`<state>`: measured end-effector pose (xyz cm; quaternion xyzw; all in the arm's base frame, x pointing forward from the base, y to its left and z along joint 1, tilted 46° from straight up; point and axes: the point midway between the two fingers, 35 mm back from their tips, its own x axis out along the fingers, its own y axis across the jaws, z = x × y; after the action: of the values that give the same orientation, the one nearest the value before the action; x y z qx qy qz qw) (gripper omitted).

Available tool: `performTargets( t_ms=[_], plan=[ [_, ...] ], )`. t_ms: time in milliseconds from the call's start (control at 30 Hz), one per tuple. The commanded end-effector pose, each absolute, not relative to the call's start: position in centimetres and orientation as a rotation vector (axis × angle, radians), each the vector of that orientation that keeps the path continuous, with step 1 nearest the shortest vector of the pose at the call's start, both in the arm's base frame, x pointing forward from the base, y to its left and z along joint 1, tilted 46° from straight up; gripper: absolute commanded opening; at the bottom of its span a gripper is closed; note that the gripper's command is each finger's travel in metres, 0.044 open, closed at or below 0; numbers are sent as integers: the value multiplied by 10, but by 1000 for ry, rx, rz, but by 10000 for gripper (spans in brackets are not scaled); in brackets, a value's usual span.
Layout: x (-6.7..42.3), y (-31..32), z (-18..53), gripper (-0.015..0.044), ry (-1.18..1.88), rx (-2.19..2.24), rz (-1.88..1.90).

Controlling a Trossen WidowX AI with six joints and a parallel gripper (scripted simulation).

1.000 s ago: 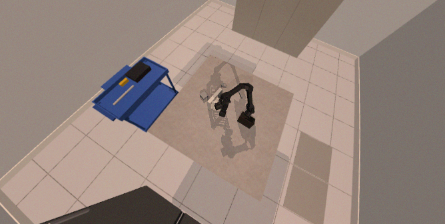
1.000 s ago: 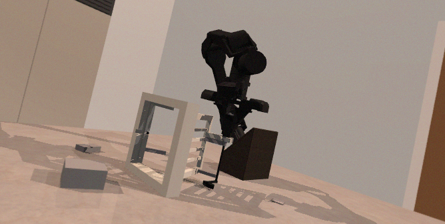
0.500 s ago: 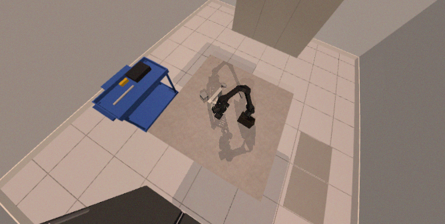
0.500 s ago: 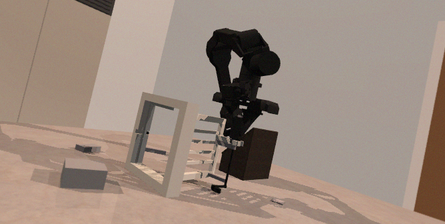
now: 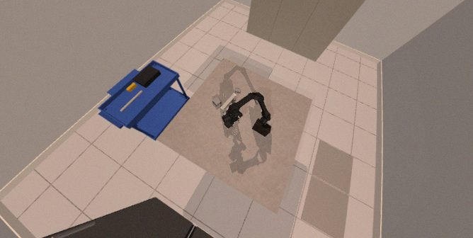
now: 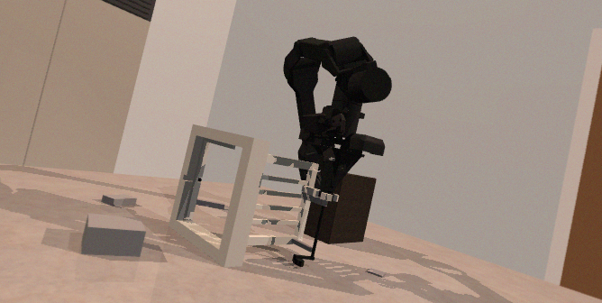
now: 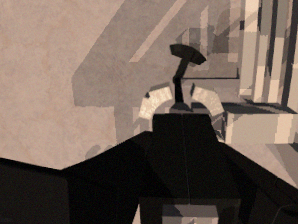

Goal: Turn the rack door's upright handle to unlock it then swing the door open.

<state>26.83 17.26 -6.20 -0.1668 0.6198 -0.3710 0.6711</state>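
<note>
Blue cart [image 5: 166, 113] (loaded) beside pale tiled floor [image 5: 141, 170].

The top view looks steeply down from high above the square, mottled beige rug [image 5: 283, 170], taking it in whole from far off. The exterior view sits low and much nearer, tilted, looking across the rug. The wrist view is closest, looking past the black end effector [image 5: 230, 117] [image 6: 329, 185] [image 7: 181, 107] down onto the rug. Top and exterior share the pale, open rectangular frame [image 5: 229, 101] [image 6: 239, 203].
</note>
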Motion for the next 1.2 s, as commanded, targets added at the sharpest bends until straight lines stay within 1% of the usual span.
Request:
performTargets(
  t_ms=[0, 333, 667, 700, 1167],
  plan=[
    [269, 173, -63, 21, 1386, -354, -857],
    [269, 173, -63, 21, 1386, -354, -857],
    [269, 173, -63, 284, 1386, -354, -857],
    [269, 173, -63, 293, 1386, -354, -857],
    [271, 186, -52, 293, 1386, -357, -844]
  ],
)
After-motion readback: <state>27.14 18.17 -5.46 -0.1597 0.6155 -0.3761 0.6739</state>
